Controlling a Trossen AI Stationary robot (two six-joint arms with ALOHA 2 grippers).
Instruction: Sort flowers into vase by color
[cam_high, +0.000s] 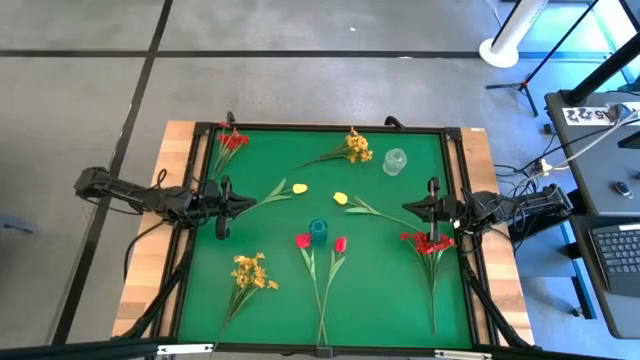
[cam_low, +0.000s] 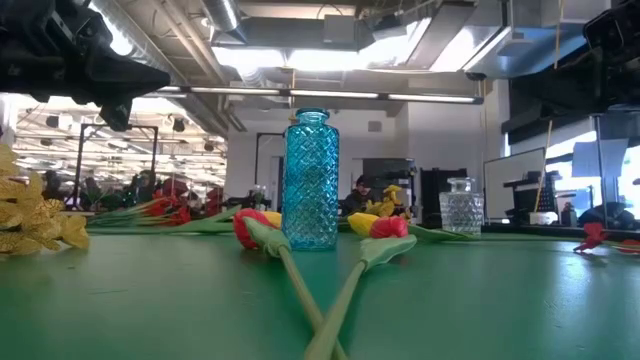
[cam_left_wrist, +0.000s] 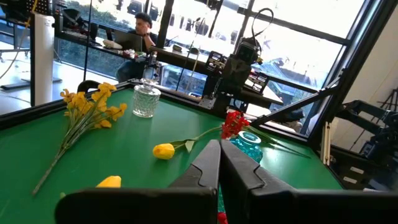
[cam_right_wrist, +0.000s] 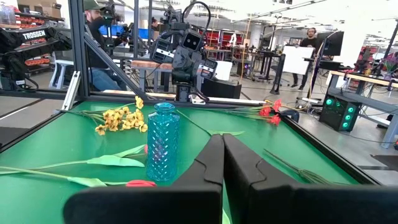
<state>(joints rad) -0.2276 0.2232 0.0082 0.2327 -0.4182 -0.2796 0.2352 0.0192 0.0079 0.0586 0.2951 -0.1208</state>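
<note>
while both arms wait at the table's side edges, the left gripper (cam_high: 240, 203) and the right gripper (cam_high: 410, 208) point inward with fingers pressed together, empty. nothing is sorted yet: the flowers lie flat around the green mat (cam_high: 380, 290), likely spread apart so each stem can be picked singly. the blue vase (cam_high: 318, 231) stands upright mid-table between two red tulips (cam_high: 303, 240), and the clear vase (cam_high: 395, 161) sits toward the far edge near a yellow cluster (cam_high: 356, 146). both vases seem empty, though the clear one is hard to read.
</note>
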